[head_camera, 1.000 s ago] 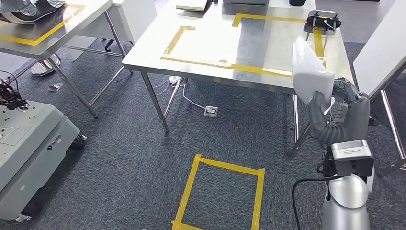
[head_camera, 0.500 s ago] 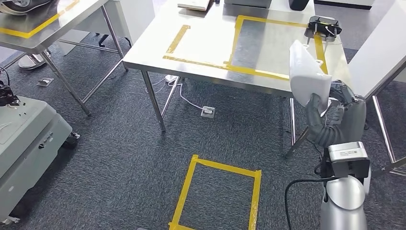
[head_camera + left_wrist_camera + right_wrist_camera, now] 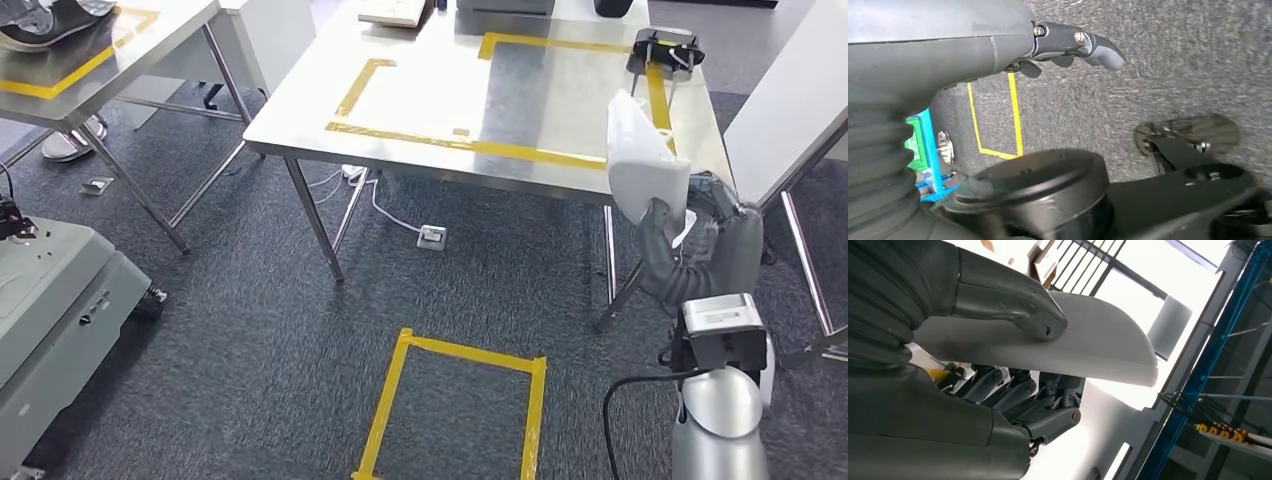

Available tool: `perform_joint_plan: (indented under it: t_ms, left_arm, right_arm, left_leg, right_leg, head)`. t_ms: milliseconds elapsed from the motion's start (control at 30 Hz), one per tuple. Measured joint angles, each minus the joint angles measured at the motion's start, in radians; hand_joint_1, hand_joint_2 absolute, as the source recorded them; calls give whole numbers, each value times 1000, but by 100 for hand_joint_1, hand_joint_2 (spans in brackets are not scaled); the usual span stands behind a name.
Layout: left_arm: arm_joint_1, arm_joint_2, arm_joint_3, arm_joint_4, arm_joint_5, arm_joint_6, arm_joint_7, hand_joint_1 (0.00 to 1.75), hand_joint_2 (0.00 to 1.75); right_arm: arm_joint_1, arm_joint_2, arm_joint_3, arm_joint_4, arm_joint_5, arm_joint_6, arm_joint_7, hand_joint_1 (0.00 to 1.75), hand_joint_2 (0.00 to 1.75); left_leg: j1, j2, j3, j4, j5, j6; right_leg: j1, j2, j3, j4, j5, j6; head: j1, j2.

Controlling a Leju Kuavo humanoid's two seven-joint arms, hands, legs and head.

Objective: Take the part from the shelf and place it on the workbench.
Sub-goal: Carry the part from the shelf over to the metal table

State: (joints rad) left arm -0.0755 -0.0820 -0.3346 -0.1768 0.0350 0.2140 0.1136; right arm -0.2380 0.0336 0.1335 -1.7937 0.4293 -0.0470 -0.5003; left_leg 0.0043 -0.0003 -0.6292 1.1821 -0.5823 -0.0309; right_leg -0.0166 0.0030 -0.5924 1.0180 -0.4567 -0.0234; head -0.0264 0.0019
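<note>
White and smooth, the part (image 3: 645, 160) is a curved plastic shell, held upright in the right hand (image 3: 672, 228) just off the near right corner of the workbench (image 3: 300, 105). From the head, the grey thumb lies across the shell's front, with the ribbed wrist cover and silver arm below. The right wrist camera adds the underside: the thumb (image 3: 1018, 305) presses one face of the part (image 3: 1108, 347) while the dark fingers (image 3: 1048, 395) curl against the other, so the grip is closed tight on it.

The workbench is brushed steel on thin metal legs, its top marked with yellow tape (image 3: 470, 143) in a rectangle; a small black device (image 3: 665, 48) sits at its far right edge. On the dark speckled carpet in front of the workbench, another yellow tape square (image 3: 455, 410) is laid out.

The left wrist camera looks down at the carpet: the left hand (image 3: 1068, 50) holds nothing, its fingers loosely bent and apart.
</note>
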Motion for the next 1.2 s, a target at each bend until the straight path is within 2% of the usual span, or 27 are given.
perform_joint_plan:
  t_ms: [33,67,100,133,200,233,267,300,400,467,533,567,600,633,667,700,733,767,833,933,967,1000,1067,1100,1133,1167,1200]
  left_arm:
    - [0,0,0,0,0,0,0,0,175]
    - [-1,0,0,0,0,0,0,0,175]
    - [-3,0,0,0,-1,0,0,0,175]
    - [-5,0,0,0,-3,-1,1,0,175]
    - [-4,1,0,0,-8,-3,5,0,175]
    - [-3,1,0,0,-10,-4,7,0,175]
    - [-2,1,0,1,-12,-6,9,0,175]
    - [-2,1,0,1,-14,-7,11,0,175]
    - [-4,0,0,0,-15,-9,14,0,175]
    - [-6,0,0,0,-15,-8,14,0,175]
    - [-7,1,0,0,-17,-8,14,0,175]
    - [-7,1,0,0,-18,-8,14,0,175]
    - [-7,1,0,0,-20,-9,13,0,175]
    - [-7,1,0,0,-20,-9,13,0,175]
    - [-7,1,0,0,-21,-10,12,0,175]
    - [-7,1,0,0,-21,-10,11,0,175]
    - [-7,1,0,0,-21,-10,10,0,175]
    - [-8,1,0,0,-21,-10,8,0,175]
    - [-9,2,0,0,-20,-10,7,0,175]
    - [-9,3,0,0,-15,-10,7,0,175]
    - [-10,4,0,-1,-13,-9,6,0,175]
    - [-9,4,0,0,-10,-7,5,0,175]
    - [-6,4,1,0,-4,-3,2,0,175]
    - [-5,3,1,0,-1,-1,1,0,175]
    - [-5,3,2,0,0,0,0,0,175]
    - [-5,3,2,0,0,1,-1,0,175]
    - [-4,3,2,0,0,3,0,0,175]
  right_arm:
    - [1,0,0,0,0,0,0,175,175]
    - [2,0,0,0,1,0,1,175,175]
    - [3,0,0,0,2,0,2,175,175]
    - [4,0,0,0,2,0,2,175,175]
    - [5,0,0,0,4,-2,4,175,175]
    - [5,0,0,0,5,-3,4,175,175]
    - [6,0,0,-2,6,-4,5,175,175]
    - [8,0,0,-3,8,-5,6,175,175]
    - [12,0,0,-11,11,-6,8,175,175]
    - [10,0,0,-14,12,-6,10,175,175]
    - [11,-1,-1,-15,13,-6,11,175,175]
    - [14,-1,-1,-15,15,-6,12,175,175]
    - [17,-2,-1,-15,17,-6,12,175,175]
    - [18,-3,-1,-15,18,-7,12,175,175]
    - [19,-4,-1,-15,20,-7,11,175,175]
    - [19,-4,-1,-15,20,-8,11,175,175]
    - [19,-4,-1,-16,20,-9,10,175,175]
    - [18,-4,-1,-16,20,-9,10,175,175]
    - [16,-4,-1,-16,21,-9,11,175,175]
    - [12,-4,-1,-17,21,-8,13,175,175]
    - [9,-4,-1,-17,21,-5,13,175,175]
    - [7,-4,0,-16,21,-2,14,175,175]
    - [5,-3,2,-15,19,4,14,175,175]
    - [5,-3,3,-13,19,6,14,175,175]
    - [4,-3,3,-11,18,7,14,175,175]
    - [3,-2,4,-9,17,8,14,175,175]
    - [1,-1,4,-7,17,9,14,175,175]
  left_leg:
    - [2,0,-37,69,-25,-4]
    - [4,0,-66,119,-36,-7]
    - [5,0,-78,133,-26,-8]
    - [6,0,-68,105,4,-9]
    - [8,0,-9,-27,81,-7]
    - [8,-1,19,-89,103,-4]
    - [7,-2,36,-128,112,0]
    - [5,-4,42,-141,107,6]
    - [4,-5,45,-149,107,30]
    - [6,-4,51,-155,106,43]
    - [4,-2,54,-155,102,52]
    - [2,-1,55,-154,99,55]
    - [0,-1,58,-153,96,57]
    - [-2,-2,63,-153,92,58]
    - [-4,-3,69,-152,87,57]
    - [-4,-3,76,-152,82,56]
    - [-7,-4,81,-151,77,52]
    - [-8,-4,84,-151,73,48]
    - [-9,-4,85,-152,67,38]
    - [-9,-2,82,-137,53,20]
    - [-8,-2,65,-101,37,15]
    - [-5,-3,34,-45,15,10]
    - [1,-3,-46,85,-24,1]
    - [4,-2,-74,120,-22,-2]
    - [7,-2,-83,118,0,-5]
    - [9,-2,-72,76,40,-7]
    - [11,-1,-48,8,87,-8]
  right_leg:
    - [0,0,2,0,-2,-2]
    - [0,-1,4,1,-5,-3]
    - [-1,0,7,1,-7,-2]
    - [-2,1,12,1,-10,0]
    - [-3,5,23,4,-19,8]
    - [-3,8,24,6,-23,14]
    - [-1,10,23,8,-25,20]
    - [0,11,21,8,-25,26]
    - [-1,9,18,11,-30,44]
    - [-2,5,-15,76,-63,53]
    - [-1,2,-88,209,-113,57]
    - [-1,2,-123,267,-126,57]
    - [-1,2,-144,292,-121,56]
    - [0,2,-145,279,-96,53]
    - [2,2,-125,227,-57,48]
    - [4,1,-94,154,-18,42]
    - [8,0,-63,88,7,35]
    - [11,-1,-40,41,19,30]
    - [17,0,-24,13,11,22]
    - [9,2,-9,-1,8,11]
    - [5,1,0,-6,6,6]
    - [3,0,7,-8,1,2]
    - [2,-1,19,-8,-10,-2]
    - [1,-1,26,-8,-16,-1]
    - [0,-1,34,-8,-22,1]
    - [-2,-1,44,-8,-30,5]
    - [-5,0,55,-7,-38,9]
  head:
    - [-1,0]
    - [-1,0]
    - [-1,0]
    - [-1,0]
    - [-1,0]
    - [-2,0]
    - [-2,0]
    - [-2,0]
    - [-2,0]
    - [0,0]
    - [1,0]
    - [1,0]
    - [1,0]
    - [1,0]
    - [1,0]
    - [2,0]
    - [1,0]
    - [1,0]
    - [1,0]
    - [0,0]
    - [-2,0]
    - [-3,0]
    - [-5,0]
    - [-5,0]
    - [-5,0]
    - [-5,0]
    - [-5,0]
